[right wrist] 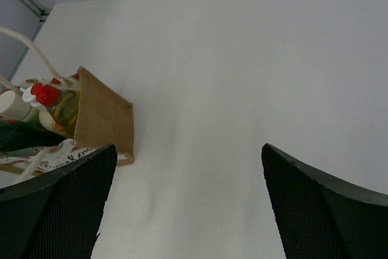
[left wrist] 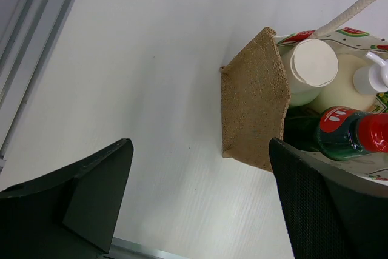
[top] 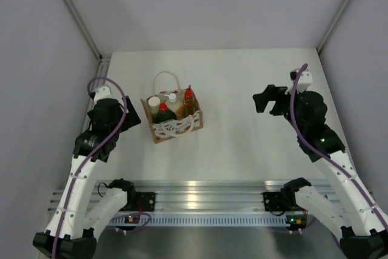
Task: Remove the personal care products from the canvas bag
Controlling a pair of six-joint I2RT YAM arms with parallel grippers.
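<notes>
Start of unloading, nothing out yet: left fingers (left wrist: 91, 192) spread wide, empty, just left of canvas bag (top: 176, 129); right fingers (right wrist: 321, 204) wide, empty, well to its right; bag left of tabletop (top: 242, 89) centre, four bottles (top: 163, 114) upright inside; next, probably a pinch on one cap.

no legible text, canvas bag (top: 176, 128) print — too blurred
</notes>
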